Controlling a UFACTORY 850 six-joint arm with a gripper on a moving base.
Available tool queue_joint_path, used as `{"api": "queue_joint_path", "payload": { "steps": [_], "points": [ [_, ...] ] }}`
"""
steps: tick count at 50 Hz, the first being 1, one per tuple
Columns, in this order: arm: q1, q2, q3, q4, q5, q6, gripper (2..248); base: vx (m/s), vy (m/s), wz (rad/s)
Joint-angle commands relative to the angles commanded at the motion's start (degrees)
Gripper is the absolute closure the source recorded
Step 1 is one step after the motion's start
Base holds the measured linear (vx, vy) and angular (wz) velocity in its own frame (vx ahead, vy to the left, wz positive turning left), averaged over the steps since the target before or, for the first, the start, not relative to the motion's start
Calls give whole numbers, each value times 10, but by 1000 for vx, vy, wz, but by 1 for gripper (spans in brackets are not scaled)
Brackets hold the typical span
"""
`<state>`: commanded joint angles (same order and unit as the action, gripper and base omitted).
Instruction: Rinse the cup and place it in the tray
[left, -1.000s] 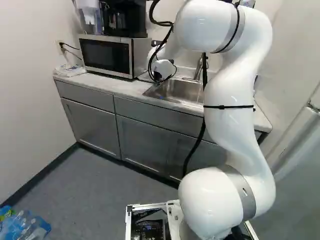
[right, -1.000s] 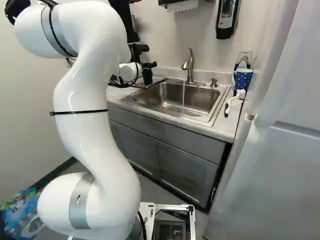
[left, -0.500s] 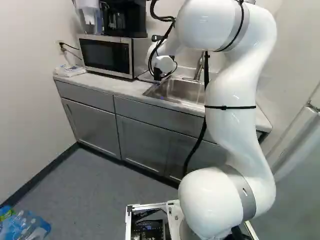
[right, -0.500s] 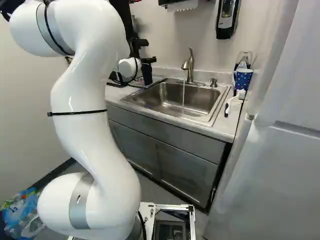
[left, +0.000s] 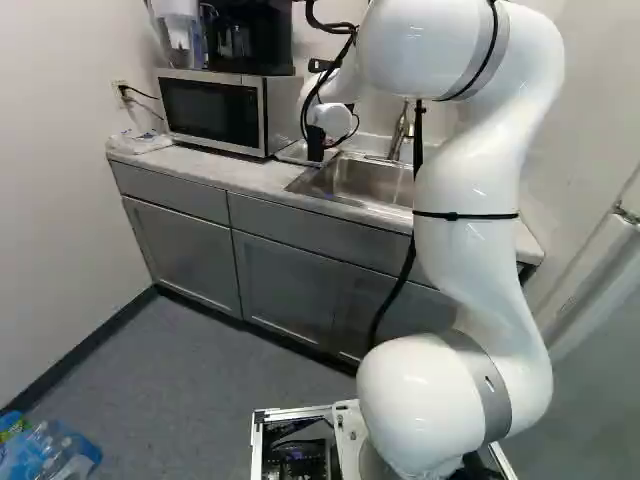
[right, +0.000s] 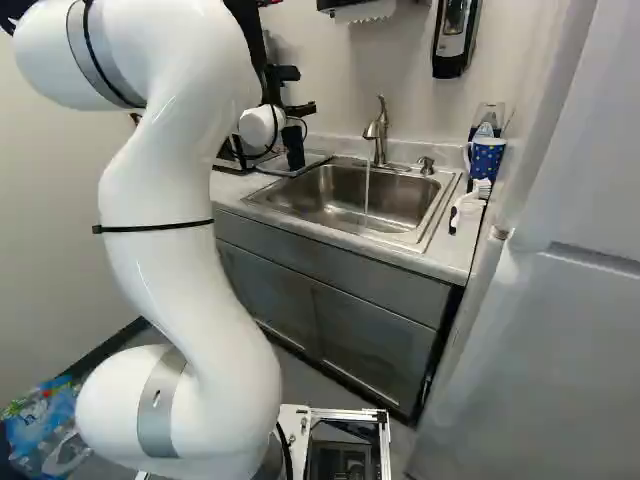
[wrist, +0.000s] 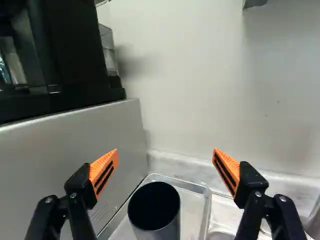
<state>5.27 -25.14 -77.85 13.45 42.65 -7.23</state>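
In the right base view my black gripper (right: 301, 108) is over the back left end of the counter. The wrist view shows the gripper (wrist: 166, 154) with its orange-padded fingers wide apart and nothing between them. A dark cup (wrist: 156, 210) stands upright in the metal tray (wrist: 195, 210), lower than the fingertips and untouched by them. The same cup (right: 293, 150) shows beside the sink in the right base view. Water runs from the faucet (right: 378, 135) into the sink (right: 350, 195).
A microwave (left: 212, 112) with a black coffee machine (left: 248, 40) on it stands beside the tray. Right of the sink are a blue dotted mug (right: 487, 158) and a white brush (right: 468, 200). A soap dispenser (right: 455, 35) hangs on the wall; bottles (left: 50, 455) lie on the floor.
The arm has drawn back a little and its gripper has risen, with the fingers staying open. The cup has kept its place in the tray, and the base has not moved.
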Motion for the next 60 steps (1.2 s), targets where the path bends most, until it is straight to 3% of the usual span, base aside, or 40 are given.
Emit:
{"api": "queue_joint_path", "payload": {
  "steps": [22, 60],
  "points": [
    [-15, 8, -17, 0, -15, 0, 3, 0, 0, 0],
    [-45, 18, -50, -13, -89, 0, 3, 0, 0, 0]
  ]
}}
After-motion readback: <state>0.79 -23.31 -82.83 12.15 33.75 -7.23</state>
